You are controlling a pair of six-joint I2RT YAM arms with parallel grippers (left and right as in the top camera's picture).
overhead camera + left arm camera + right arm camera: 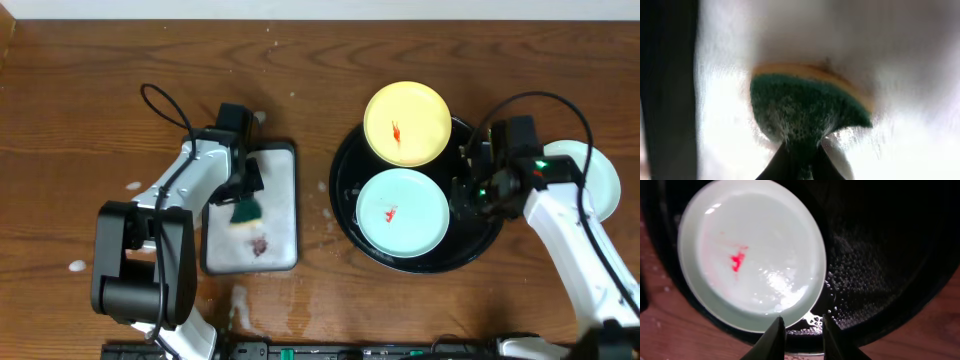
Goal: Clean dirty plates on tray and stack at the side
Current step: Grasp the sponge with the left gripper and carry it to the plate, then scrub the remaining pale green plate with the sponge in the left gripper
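Overhead view shows the black tray point(338, 200) on the desk point(80, 100), a bit right of the middle. Two plates lie in it. The yellow plate point(407, 122) sits at the tray's far side and reaches past the rim there. The mint plate point(403, 212) lies just in front of it, so close that I cannot tell if they touch. Each has a small red smear. A third plate point(603, 180), pale mint too, lies on the desk near the right edge, outside the tray and partly under the right arm.

The right hand point(466, 190) hangs over the right side of the tray, just beside the mint plate. In the right wrist view its two fingers point(776, 336) are a little apart with nothing between them. The tray there is wet with tiny drops.

Left of the middle of the desk lies a white dish point(275, 200) with a dark rim. The left hand point(243, 198) is over it, squeezed tight on a green and yellow sponge point(245, 213). A reddish spot marks the dish near its front end.
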